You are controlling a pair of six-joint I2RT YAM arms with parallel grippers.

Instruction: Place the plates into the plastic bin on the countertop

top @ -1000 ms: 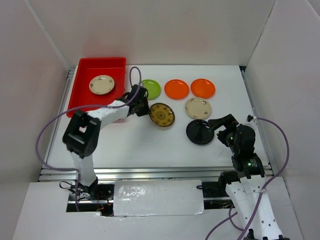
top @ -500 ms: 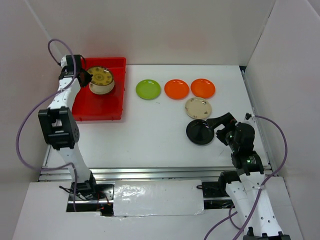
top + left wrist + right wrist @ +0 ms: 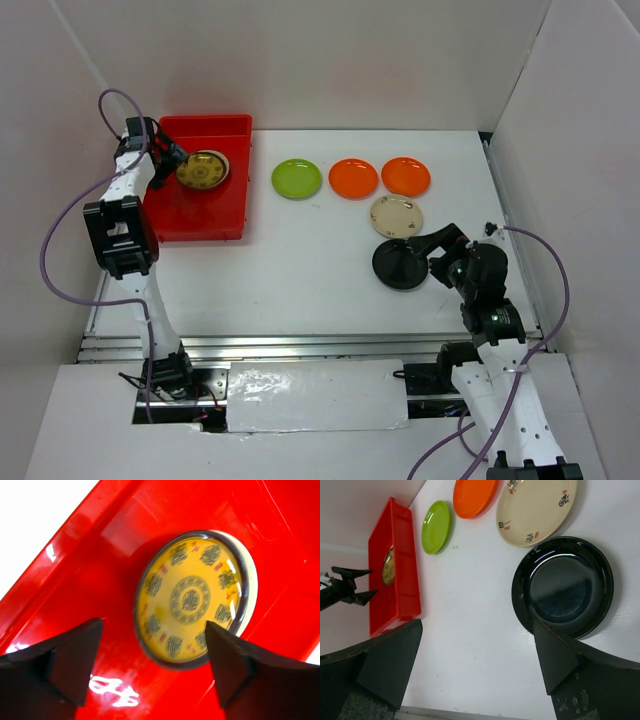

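now the left end effector (image 3: 154,625), spread, hovers over the olive-gold patterned round plate (image 3: 190,597) lying in the red plastic bin (image 3: 120,530), upper left; next likely fetching the lime green round plate (image 3: 297,179).

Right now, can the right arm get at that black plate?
Probably yes: the right tool sits open just beside the black plate, with nothing lying on the plate or blocking the way.
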